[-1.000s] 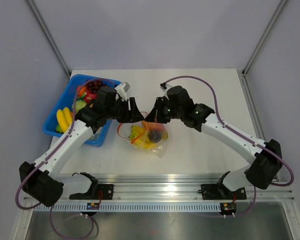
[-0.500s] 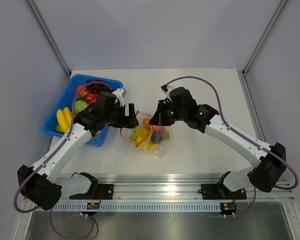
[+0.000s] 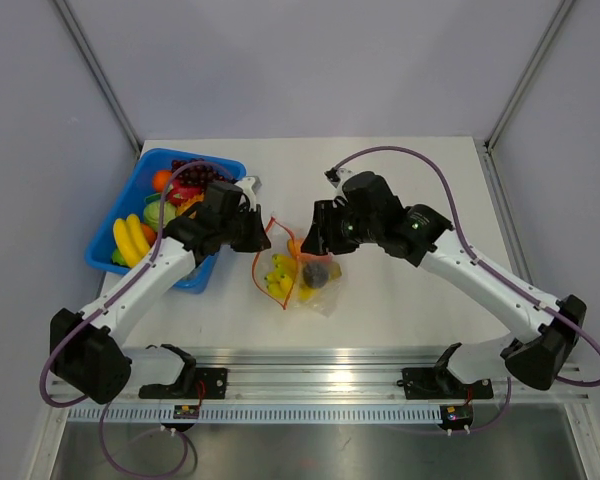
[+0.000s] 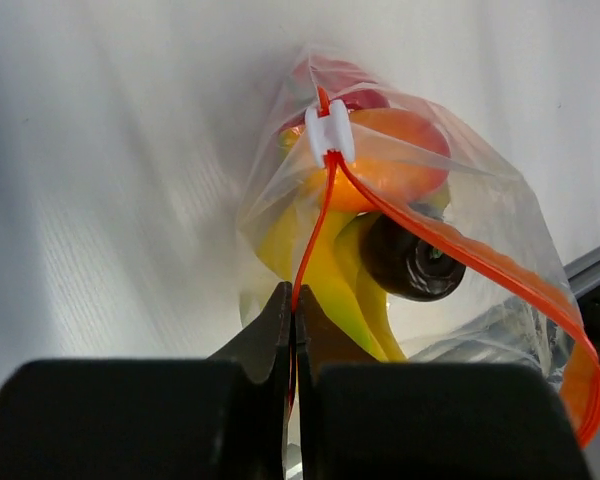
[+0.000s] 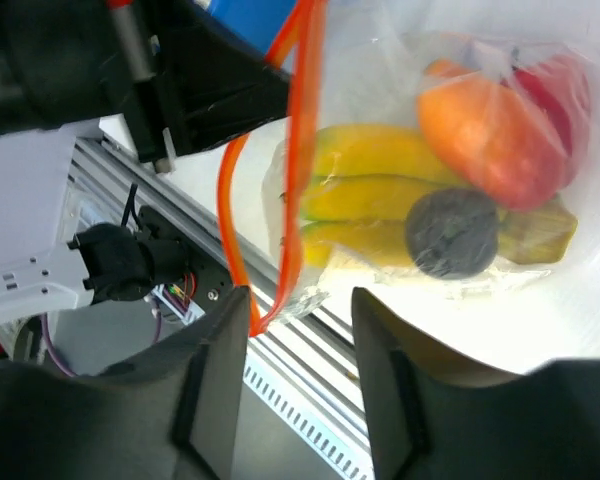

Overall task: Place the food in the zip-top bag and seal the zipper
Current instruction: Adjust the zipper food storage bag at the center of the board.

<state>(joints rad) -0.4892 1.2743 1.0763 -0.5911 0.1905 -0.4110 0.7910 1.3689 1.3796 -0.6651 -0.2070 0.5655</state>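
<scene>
Left claw [image 4: 288, 297] has snapped shut on the zipper [image 4: 316, 232] — right claw [image 5: 300, 302] now parted, bag [image 5: 435, 48] of food [image 5: 380, 160] just beyond.

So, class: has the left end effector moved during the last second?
Yes. In the top view the left end effector has moved down a little, staying near the bag.
</scene>
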